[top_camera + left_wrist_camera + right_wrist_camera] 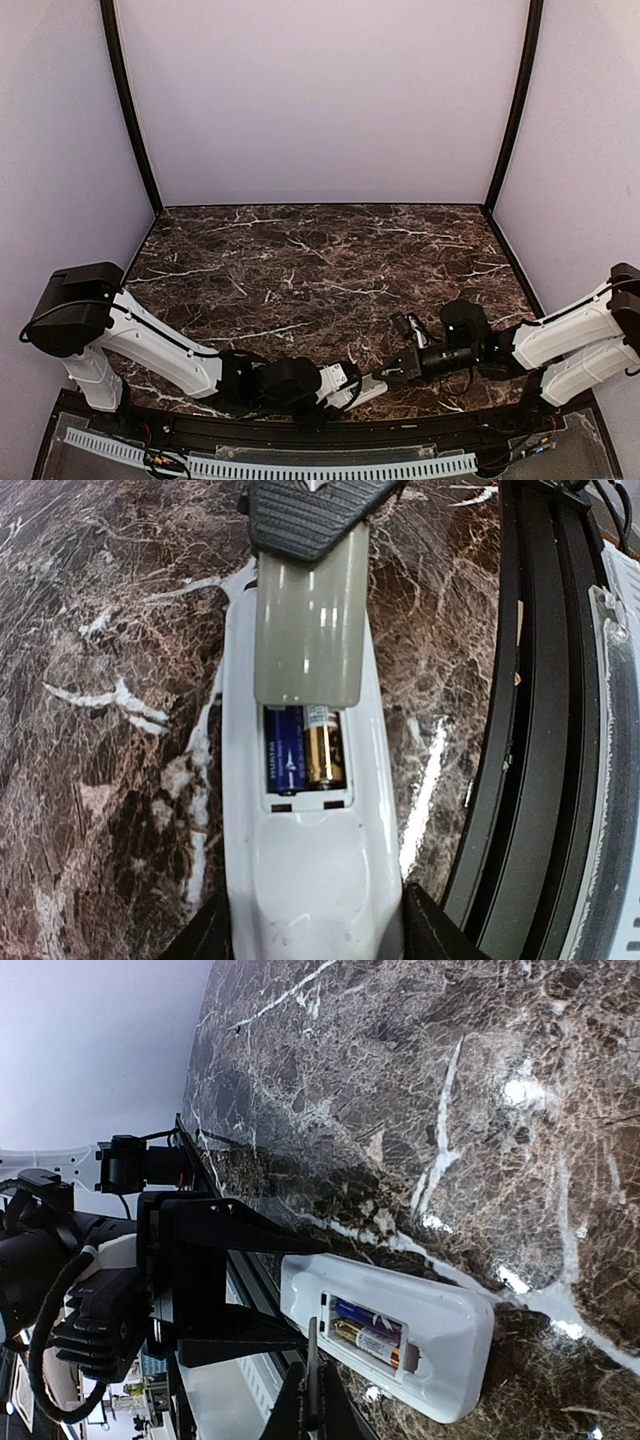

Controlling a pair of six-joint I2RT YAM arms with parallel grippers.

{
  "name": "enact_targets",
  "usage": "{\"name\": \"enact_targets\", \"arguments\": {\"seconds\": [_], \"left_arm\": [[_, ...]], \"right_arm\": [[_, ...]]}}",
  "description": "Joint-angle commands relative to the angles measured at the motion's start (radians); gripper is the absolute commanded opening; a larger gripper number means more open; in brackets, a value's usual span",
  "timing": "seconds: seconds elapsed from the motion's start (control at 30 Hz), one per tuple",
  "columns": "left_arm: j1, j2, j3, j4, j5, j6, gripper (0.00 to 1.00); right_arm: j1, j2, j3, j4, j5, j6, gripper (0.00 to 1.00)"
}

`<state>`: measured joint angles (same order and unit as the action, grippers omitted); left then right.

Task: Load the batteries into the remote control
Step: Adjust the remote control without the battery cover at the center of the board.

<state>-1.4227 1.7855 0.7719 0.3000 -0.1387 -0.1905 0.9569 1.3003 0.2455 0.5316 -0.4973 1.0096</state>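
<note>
The white remote control (310,880) (366,390) lies back-up near the table's front edge, its compartment open. Two batteries lie side by side in it, a blue one (283,752) and a gold one (323,750); the right wrist view shows the blue (362,1317) and the gold (372,1341) too. My left gripper (315,938) has a finger against each side of the remote's near end. A flat grey cover piece (308,630) is pinched in my right gripper (312,1375), lying over the far half of the compartment, with the batteries' near ends showing.
The table's black front rail (530,780) runs just right of the remote in the left wrist view. A white slotted cable duct (270,465) lies below it. Both arms meet low at the table's front centre. Pale walls enclose the dark marble table (320,260).
</note>
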Motion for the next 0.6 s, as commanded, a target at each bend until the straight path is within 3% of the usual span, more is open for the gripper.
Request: {"name": "enact_targets", "arguments": {"seconds": [0.0, 0.3, 0.4, 0.57], "left_arm": [[0.005, 0.042, 0.011, -0.065, 0.021, -0.007, 0.43], [0.010, 0.054, 0.027, -0.082, -0.037, -0.037, 0.19], [0.016, 0.054, 0.027, -0.084, -0.063, -0.057, 0.07], [0.028, 0.039, 0.009, -0.073, -0.076, -0.073, 0.03]], "right_arm": [[0.017, 0.031, -0.007, 0.074, -0.009, 0.009, 0.00], [0.005, 0.004, -0.009, 0.086, -0.041, -0.024, 0.00], [-0.042, 0.011, 0.055, -0.035, -0.123, -0.125, 0.00], [-0.115, 0.013, 0.080, -0.096, -0.197, -0.198, 0.00]]}}
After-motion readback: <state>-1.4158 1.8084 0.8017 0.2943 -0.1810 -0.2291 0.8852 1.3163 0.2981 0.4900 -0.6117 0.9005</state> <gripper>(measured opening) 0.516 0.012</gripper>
